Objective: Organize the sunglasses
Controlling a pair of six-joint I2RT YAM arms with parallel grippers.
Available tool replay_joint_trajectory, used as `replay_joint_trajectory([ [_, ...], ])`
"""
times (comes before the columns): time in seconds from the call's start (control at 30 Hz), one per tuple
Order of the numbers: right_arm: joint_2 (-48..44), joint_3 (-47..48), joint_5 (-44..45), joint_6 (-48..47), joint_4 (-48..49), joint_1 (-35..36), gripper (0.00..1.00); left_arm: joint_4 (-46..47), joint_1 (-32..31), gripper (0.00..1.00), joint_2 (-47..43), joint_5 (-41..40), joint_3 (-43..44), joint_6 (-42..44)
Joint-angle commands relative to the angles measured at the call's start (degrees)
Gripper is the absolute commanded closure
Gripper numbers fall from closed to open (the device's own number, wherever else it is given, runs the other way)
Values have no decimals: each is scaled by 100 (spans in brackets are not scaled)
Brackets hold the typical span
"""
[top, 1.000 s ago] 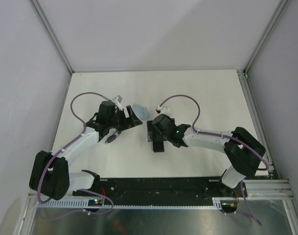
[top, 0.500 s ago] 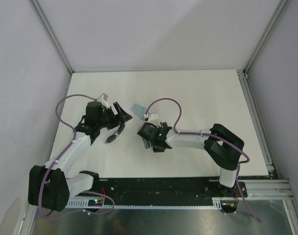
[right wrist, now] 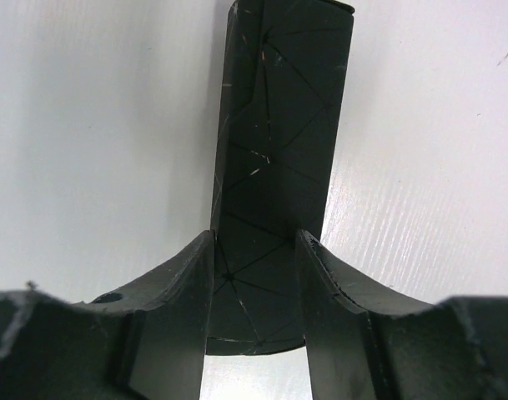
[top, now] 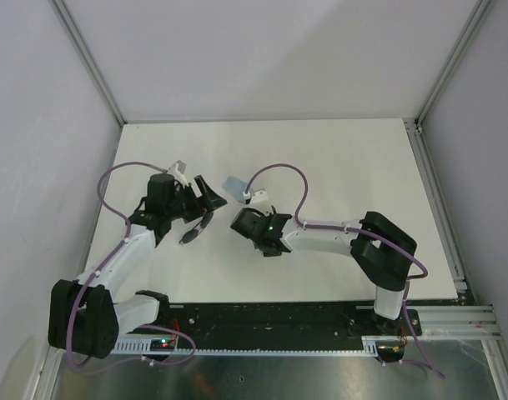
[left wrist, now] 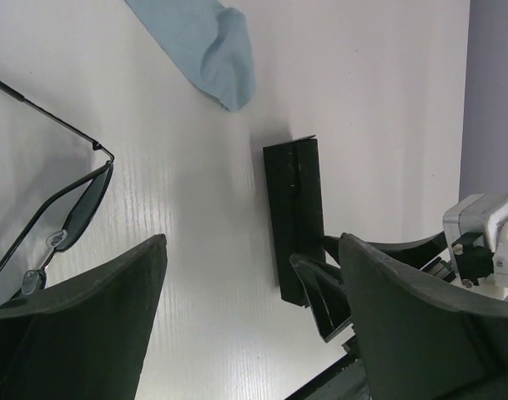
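On the white table (top: 345, 167), the sunglasses (left wrist: 80, 204) lie near the wide-open left gripper (left wrist: 249, 279), apart from the black case (right wrist: 279, 125) clamped by the right gripper (right wrist: 255, 258); light, thin-framed and likely fragile, they seem best pinched at the bridge, not the lenses.

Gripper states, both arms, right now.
Left gripper: open, holding nothing.
Right gripper: closed on the black case.
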Motion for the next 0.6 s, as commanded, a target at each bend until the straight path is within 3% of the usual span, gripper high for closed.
replay_joint_trajectory([
  [0.0, -166, -70, -341, 80, 211, -78, 55, 153, 27, 12, 39, 177, -54, -36],
  [0.4, -1096, -908, -1156, 195, 1048, -556, 58, 312, -553, 15, 609, 115, 37, -67],
  [0.57, -1273, -1040, -1181, 194, 961, -757, 68, 493, -937, 20, 1114, 88, 192, -94],
])
